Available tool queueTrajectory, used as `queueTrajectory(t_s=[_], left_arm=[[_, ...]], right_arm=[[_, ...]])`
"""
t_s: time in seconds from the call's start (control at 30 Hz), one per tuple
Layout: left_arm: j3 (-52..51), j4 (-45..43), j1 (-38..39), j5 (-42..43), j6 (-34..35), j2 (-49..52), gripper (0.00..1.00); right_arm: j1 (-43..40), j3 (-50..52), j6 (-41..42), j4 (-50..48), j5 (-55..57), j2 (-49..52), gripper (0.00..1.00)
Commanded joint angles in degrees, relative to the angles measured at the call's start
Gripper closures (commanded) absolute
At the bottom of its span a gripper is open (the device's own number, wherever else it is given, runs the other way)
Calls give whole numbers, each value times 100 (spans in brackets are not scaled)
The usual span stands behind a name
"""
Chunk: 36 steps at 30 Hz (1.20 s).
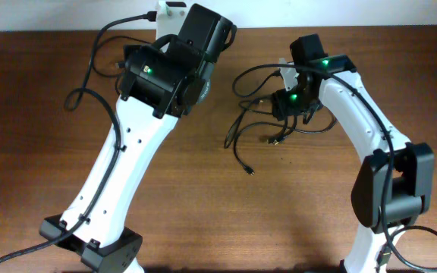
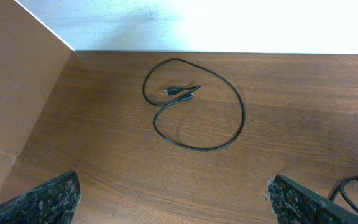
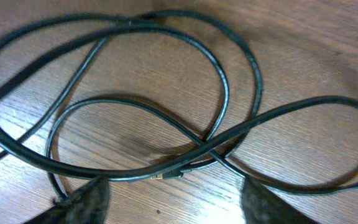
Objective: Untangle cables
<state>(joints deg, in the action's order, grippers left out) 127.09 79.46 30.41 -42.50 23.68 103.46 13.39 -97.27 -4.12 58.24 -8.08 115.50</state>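
A thin black cable with small plugs (image 2: 185, 93) lies alone in a loose loop on the brown wooden table (image 2: 303, 106) near its far edge. Both plugs rest inside the loop, ahead of the left gripper (image 2: 176, 202), whose fingers stand wide apart and hold nothing. The other thin black cables (image 3: 207, 146) lie crossed in overlapping loops just below the right gripper (image 3: 176, 202), whose fingers are parted over them and grip nothing.

Raised left gripper (image 2: 173, 208), jaws spread wide; low right gripper (image 3: 176, 204), jaws well apart.
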Motion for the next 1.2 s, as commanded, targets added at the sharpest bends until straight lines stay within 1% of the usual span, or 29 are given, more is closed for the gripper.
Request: queueTrajectory(t_s=[0.0,0.03,0.07,0.13,0.23,0.37,0.5,0.7,1.0,1.03,1.07,1.1,1.13,1.17], left_arm=[[52,17,-11,-129,111,-116,1],[52,17,-11,-129,111,-136,1],[52,20,-11,-129,111,-162,1],[52,20,-11,-127,109,-188,1],[52,24,-11,-125,111,-199,1],[52,146,-11,-125,111,-201,1],[52,227,-11,-127,111,-201,1],[52,249,-11,-127,109,-201,1],[52,249,-11,-138,68,-201,1],[52,249,-11,-149,68,-201,1],[52,249,-11,-149,68,-201,1],[52,249,-11,-149,68,-201,1],[52,249,-11,-149,68,-201,1],[52,249,-11,-146,68,-201,1]], right_arm=[[48,26,-778,70,-863,7,22],[48,26,-1150,179,-1156,7,16],[48,26,-1414,302,-1270,7,15],[48,26,-1705,415,-1272,7,14],[48,26,-2396,413,-1274,7,15],[48,26,-2933,275,-1270,7,15],[48,26,-3045,-50,-1274,7,15],[48,26,-3300,-284,-1272,35,15],[48,26,-3294,-367,-1272,560,15],[48,26,-3294,-372,-1270,584,21],[42,26,-3289,-387,-1250,586,53],[42,26,-3244,-404,-1246,586,90],[42,24,-3174,-420,-1228,586,96],[42,24,-3161,-420,-1228,584,96]])
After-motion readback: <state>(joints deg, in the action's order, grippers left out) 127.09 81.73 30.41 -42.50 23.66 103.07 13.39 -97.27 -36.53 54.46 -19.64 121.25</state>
